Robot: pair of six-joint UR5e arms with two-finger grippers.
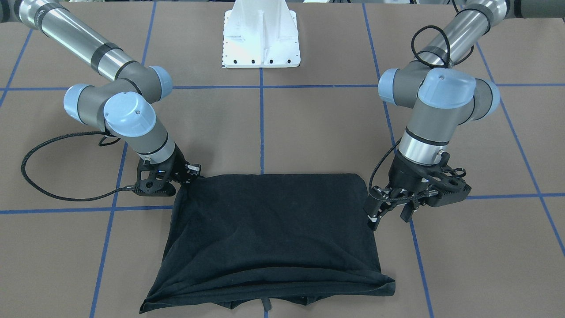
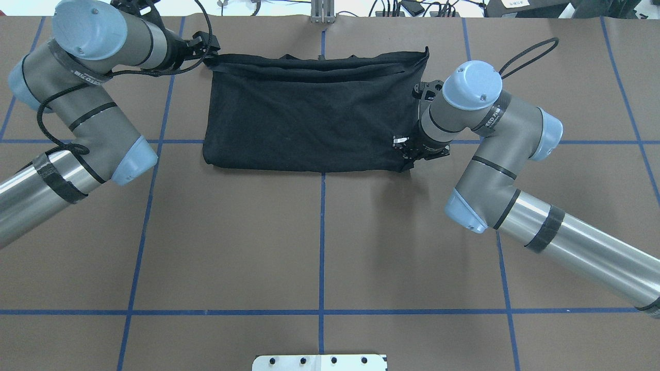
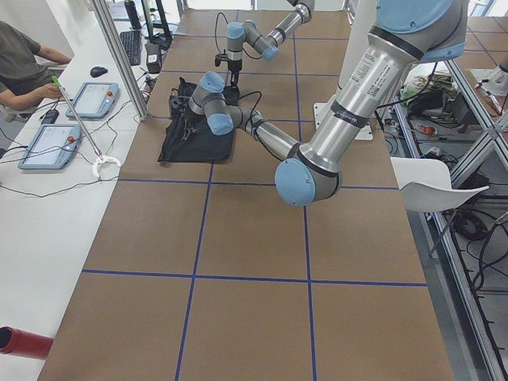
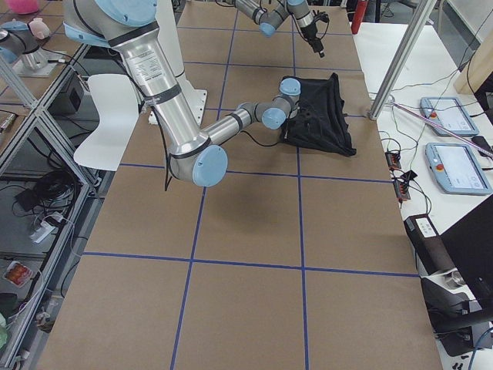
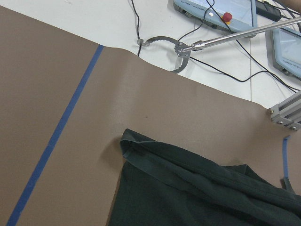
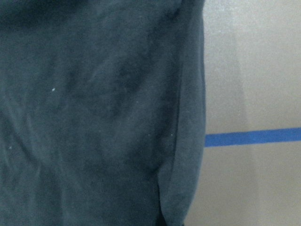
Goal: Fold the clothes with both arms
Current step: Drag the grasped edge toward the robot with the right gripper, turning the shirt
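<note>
The black T-shirt (image 1: 269,229) (image 2: 309,118) lies folded into a wide rectangle on the far half of the brown table, plain side up. Its layered hems lie along the far edge. My left gripper (image 1: 390,215) (image 2: 203,44) hangs open by the shirt's far left corner, with nothing between its fingers. The left wrist view looks down on that corner (image 5: 141,150) lying loose on the table. My right gripper (image 1: 194,176) (image 2: 405,157) sits low at the near right corner, shut on the cloth, which rises to a point there. Dark fabric (image 6: 94,117) fills most of the right wrist view.
The white pedestal base (image 1: 260,39) stands at the robot's side of the table. Blue tape lines (image 2: 322,232) grid the surface. Past the far table edge a white bench holds tablets (image 5: 216,9), cables and a grabber tool (image 5: 178,47). A person (image 3: 24,55) sits there.
</note>
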